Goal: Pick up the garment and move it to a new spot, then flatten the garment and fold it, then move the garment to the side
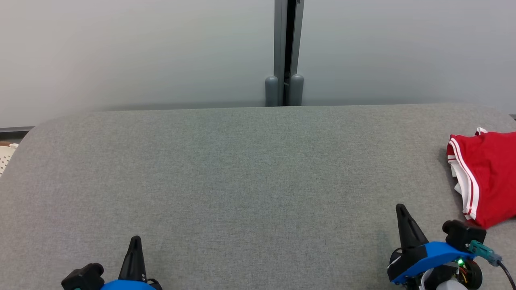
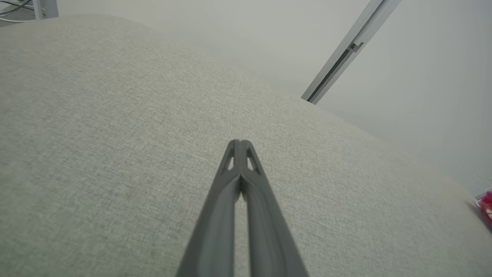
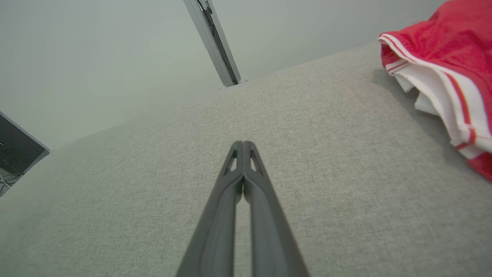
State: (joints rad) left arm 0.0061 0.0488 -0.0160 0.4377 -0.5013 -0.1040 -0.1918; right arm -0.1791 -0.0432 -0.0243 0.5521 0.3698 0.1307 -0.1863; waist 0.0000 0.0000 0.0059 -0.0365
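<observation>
Over on the right side of the grey tabletop (image 1: pixel 242 169) lie the red shorts (image 1: pixel 489 177), which have white stripes along one edge. Part of them runs off the picture in the head view, so the whole shape cannot be seen. They sit in a small, thick bundle, with red cloth on top and some white cloth peeking out from under it. The right gripper (image 1: pixel 403 213) rests low at the near right part of the tabletop. Its jaws are pressed tight together with nothing between them, and it does not touch the shorts. The left gripper (image 1: pixel 136 241) rests at the near left part of the tabletop. Its jaws are clenched too and hold nothing.

It is hard to say how far the job has come. The shorts are already off to the side and bunched into layers, so they may be folded and put away, and then the job is nearly done. But the white edge hangs out a bit loose and the bundle looks lumpy, so they may just be waiting to be picked up. If so, every step is left: lifting them to a new spot, smoothing them flat, folding them, and moving them aside.
</observation>
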